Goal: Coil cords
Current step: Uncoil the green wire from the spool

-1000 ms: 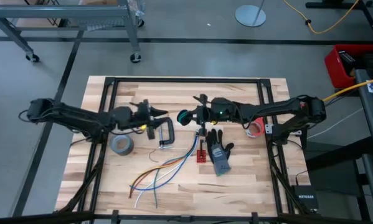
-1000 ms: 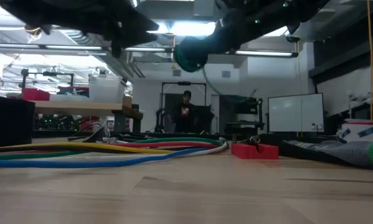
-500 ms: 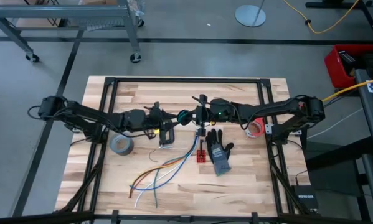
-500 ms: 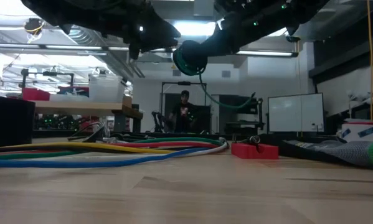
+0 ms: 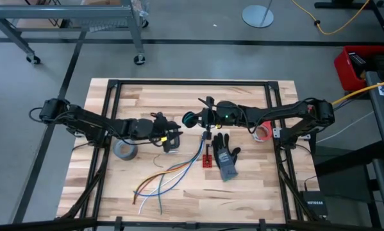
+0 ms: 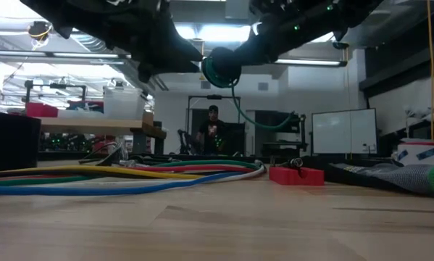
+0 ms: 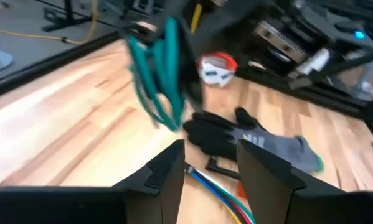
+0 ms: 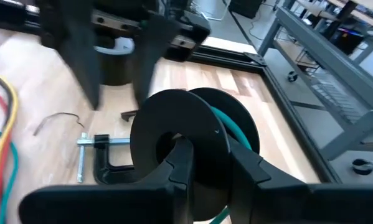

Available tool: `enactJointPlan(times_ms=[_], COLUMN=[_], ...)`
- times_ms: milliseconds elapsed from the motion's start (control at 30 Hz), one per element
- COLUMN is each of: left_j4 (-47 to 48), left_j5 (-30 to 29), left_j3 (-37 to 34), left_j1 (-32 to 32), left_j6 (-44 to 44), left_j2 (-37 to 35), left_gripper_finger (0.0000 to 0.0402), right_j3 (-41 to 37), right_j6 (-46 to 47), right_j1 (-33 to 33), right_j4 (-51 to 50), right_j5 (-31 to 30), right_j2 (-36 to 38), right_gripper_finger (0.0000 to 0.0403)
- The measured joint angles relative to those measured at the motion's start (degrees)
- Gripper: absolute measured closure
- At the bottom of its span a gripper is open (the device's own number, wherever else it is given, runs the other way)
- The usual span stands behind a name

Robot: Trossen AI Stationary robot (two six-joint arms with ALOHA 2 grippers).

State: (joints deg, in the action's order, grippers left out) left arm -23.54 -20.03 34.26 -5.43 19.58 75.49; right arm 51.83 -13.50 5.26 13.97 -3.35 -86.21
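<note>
The right gripper point(image 5: 193, 119) hangs above the middle of the table point(image 5: 256, 186), its fingers pinching the cord point(image 5: 188, 119) — a small round bundle, teal-green with a dark disc-like face in the right wrist view point(image 8: 202, 152), held clear of the wood; in the low view a loose tail point(image 6: 256, 119) droops from the bundle and swings free; the left gripper point(image 5: 172, 135) sits just beside it, close to the bundle, fingers spread with nothing between them.

The step in hand looks like a handover or a two-handed wind; to do it well the left fingers should close on the hanging tail rather than on the wound part, so the right grip is not knocked loose; the tail then wants to be led round the bundle under light tension, each turn laid next to the last; too hard a pull would likely drag the coil out of the right pinch; the clamp point(image 8: 102, 158) and the loose coloured wires point(image 5: 169, 176) lie below and could snag a low-hanging end, so the work is best kept high.

No container shows on the table; the glove point(image 5: 225, 156), the grey tape roll point(image 5: 124, 150) and a red-and-white tape roll point(image 5: 263, 132) lie bare on the wood.
</note>
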Motion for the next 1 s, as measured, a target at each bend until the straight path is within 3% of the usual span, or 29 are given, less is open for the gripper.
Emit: enactJointPlan(times_ms=[467, 900, 1000], left_j4=[-4.2, -10.2, -10.2], left_j5=[-2.9, -4.2, -4.3], left_j3=[0.0, 0.0, 0.0], left_j1=[0.2, 0.3, 0.3], left_j6=[-1.2, -3.5, -3.5], left_j2=[0.0, 0.0, 0.0], left_gripper_finger=[0.0263, 0.0264, 0.0279], right_j3=[0.0, 0.0, 0.0], right_j6=[2.7, 2.8, 2.8], right_j1=[0.0, 0.0, 0.0], right_j4=[11.4, 15.5, 15.9], right_j5=[2.0, 1.9, 1.9], right_j2=[0.0, 0.1, 0.1], right_gripper_finger=[0.0346, 0.0346, 0.0346])
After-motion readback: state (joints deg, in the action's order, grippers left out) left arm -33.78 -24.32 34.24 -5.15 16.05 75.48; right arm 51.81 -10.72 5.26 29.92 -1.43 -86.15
